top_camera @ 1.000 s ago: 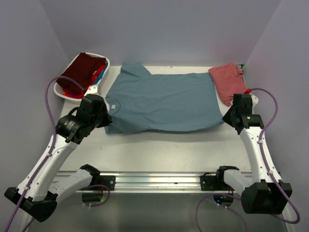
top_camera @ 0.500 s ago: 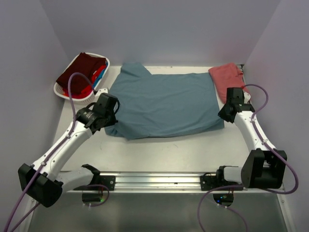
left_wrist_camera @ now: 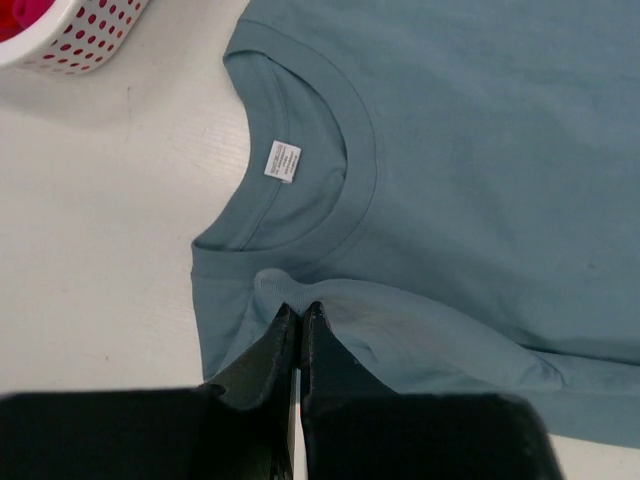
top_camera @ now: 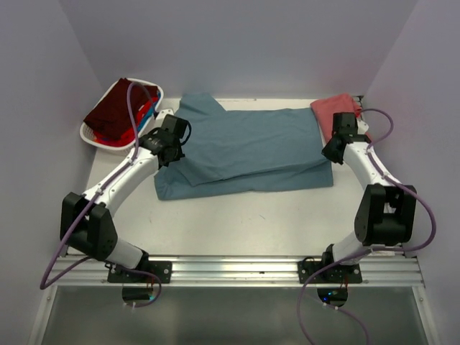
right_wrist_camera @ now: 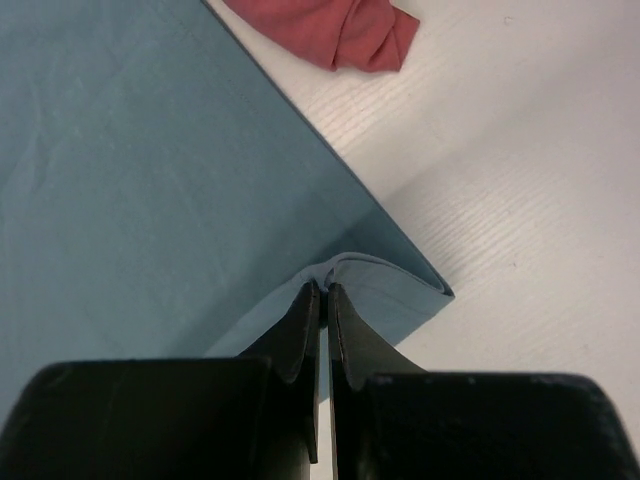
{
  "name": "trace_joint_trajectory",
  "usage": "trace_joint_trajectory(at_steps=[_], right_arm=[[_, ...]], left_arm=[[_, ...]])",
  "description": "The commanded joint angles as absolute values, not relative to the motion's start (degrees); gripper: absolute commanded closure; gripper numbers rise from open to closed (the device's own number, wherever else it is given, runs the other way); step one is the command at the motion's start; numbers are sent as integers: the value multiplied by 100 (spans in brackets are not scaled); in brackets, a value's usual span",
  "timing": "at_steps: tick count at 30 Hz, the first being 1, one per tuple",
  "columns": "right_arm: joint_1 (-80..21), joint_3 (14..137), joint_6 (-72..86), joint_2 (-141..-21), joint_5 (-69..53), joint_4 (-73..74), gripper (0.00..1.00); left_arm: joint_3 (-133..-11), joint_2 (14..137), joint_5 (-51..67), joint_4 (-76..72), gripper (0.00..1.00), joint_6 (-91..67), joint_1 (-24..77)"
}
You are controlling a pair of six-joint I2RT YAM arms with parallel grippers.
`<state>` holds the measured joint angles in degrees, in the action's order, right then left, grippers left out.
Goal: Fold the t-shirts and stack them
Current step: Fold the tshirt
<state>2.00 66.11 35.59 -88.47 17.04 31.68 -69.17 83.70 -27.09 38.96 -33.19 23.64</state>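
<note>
Centrally on the worktop (top_camera: 237, 215), the teal-blue t-shirt (top_camera: 251, 144) lies part-folded; left gripper (left_wrist_camera: 298, 309) and right gripper (right_wrist_camera: 323, 289) each pinch a raised fold at its ends, jaws closed on cloth.

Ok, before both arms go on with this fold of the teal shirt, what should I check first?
1. Left fingers shut on cloth of the teal t-shirt, beside the collar: ok.
2. Right fingers shut on the shirt's edge near its corner: ok.
3. Salmon t-shirt not caught in the right fingers: ok.
4. Basket apart from the teal cloth, with bare table between them: ok.
5. Folded flap lying even along the whole shirt: cannot tell; from above, the left end looks skewed.
</note>
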Motion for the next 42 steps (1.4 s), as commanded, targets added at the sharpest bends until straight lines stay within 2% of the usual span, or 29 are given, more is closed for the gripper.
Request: trace_joint_trajectory(at_steps=[1,12,31,32,33,35,36,38,42], right_arm=[[246,6961,3656,-9166,1881,2874,100],[264,7215,3683,-9931,1767,2672,100],[299,7453,3718,-10424,1705,2575,100],[299,7462,3700,-10441,1644,2575,81],[299,7453,3683,-10441,1609,2540,68],[299,7392,3622,-10389,1433,2453,44],[299,7339,3586,-10223,1372,2383,39],[290,7051,3464,-9942,1197,2094,33],[168,6259,3226,-9028,625,1513,29]], left_arm=[[-7286,8604,-2953,3481,100,-3085,2224],[-7427,9061,-2971,3287,100,-2892,1952],[-7576,9835,-2531,2646,99,-2698,1635],[-7594,9887,-2601,2646,87,-2733,1617],[-7585,9896,-2671,2628,54,-2820,1582],[-7541,9888,-2952,2602,17,-2935,1573],[-7506,9844,-2997,2541,0,-3023,1573],[-7244,9521,-2980,2348,0,-3076,1582],[-6567,8773,-2524,1715,0,-3041,1643]])
